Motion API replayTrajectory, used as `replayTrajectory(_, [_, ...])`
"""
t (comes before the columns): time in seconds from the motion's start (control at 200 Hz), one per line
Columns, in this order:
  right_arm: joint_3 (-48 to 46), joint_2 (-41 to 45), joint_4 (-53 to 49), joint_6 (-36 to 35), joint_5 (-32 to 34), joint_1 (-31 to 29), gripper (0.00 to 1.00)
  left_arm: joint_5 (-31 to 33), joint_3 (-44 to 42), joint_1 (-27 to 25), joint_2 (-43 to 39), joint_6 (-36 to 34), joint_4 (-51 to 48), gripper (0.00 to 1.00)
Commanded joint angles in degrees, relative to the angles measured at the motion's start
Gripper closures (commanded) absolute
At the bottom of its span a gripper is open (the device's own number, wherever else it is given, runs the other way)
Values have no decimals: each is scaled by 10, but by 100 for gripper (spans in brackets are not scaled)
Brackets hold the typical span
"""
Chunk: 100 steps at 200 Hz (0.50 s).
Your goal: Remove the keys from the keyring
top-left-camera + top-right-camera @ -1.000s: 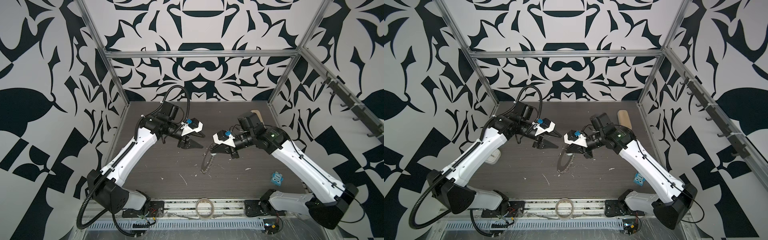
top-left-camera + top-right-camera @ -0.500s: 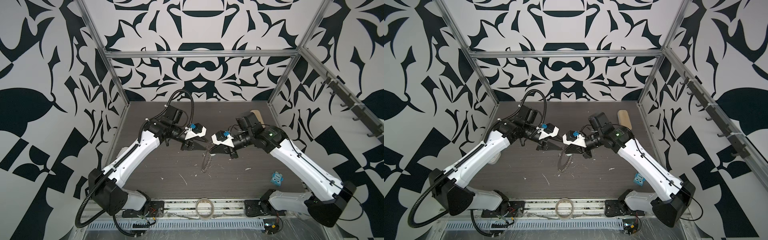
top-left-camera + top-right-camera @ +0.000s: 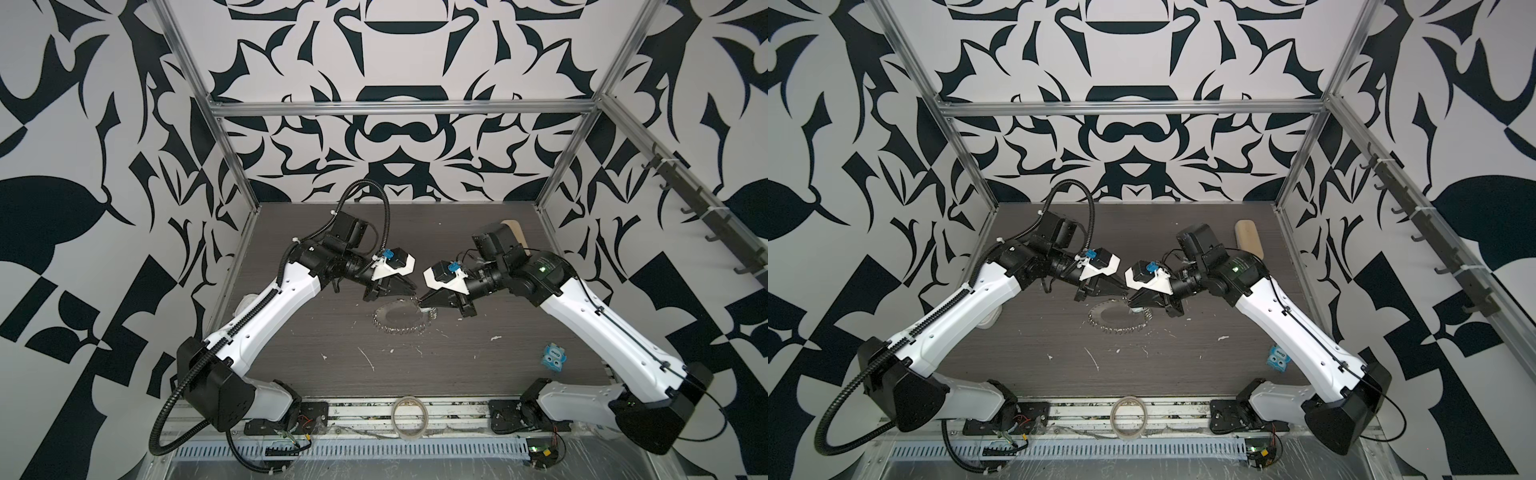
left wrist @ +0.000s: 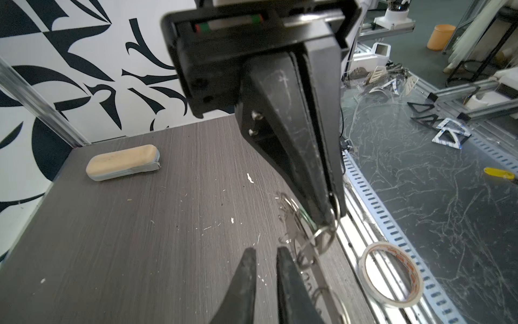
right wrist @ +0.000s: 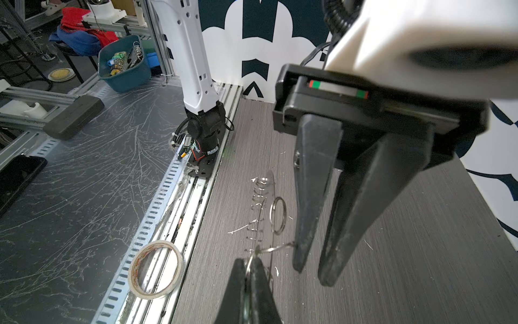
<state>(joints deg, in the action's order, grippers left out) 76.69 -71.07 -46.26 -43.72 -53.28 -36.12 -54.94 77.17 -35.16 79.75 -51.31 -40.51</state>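
Note:
The keyring, a flat grey disc fringed with wire loops, hangs tilted well above the dark table between both arms. My right gripper is shut on one thin wire loop at the disc's rim. This grip also shows in the left wrist view, where the right gripper pinches a loop. My left gripper sits tip to tip with it, open by a narrow gap with nothing between its fingers. A loop reaches up to one of those fingers. The keys are hidden.
A tape roll lies on the front rail. A beige block rests at the back right. A small blue item lies near the right arm. White scraps dot the table.
My left gripper moved right until it nearly meets the right gripper, and its jaws narrowed. The keyring swung from hanging edge-on to a flatter tilt. The right grip stayed shut.

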Motion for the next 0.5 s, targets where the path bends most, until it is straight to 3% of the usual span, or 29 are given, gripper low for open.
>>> replayTrajectory(0.0, [19, 12, 10, -10, -18, -3, 100, 4, -21, -2, -27, -14, 3, 61])
replayTrajectory(0.105, [23, 8, -5, -21, -10, -3, 100, 13, -20, -2, -36, -31, -8, 50])
replayTrajectory(0.325, [37, -2, -23, -36, 3, -5, 100, 56, 13, 2, -44, -62, -75, 45])
replayTrajectory(0.495, [42, -6, -31, -46, 14, -9, 100, 52, 38, 7, -48, -66, -100, 43])
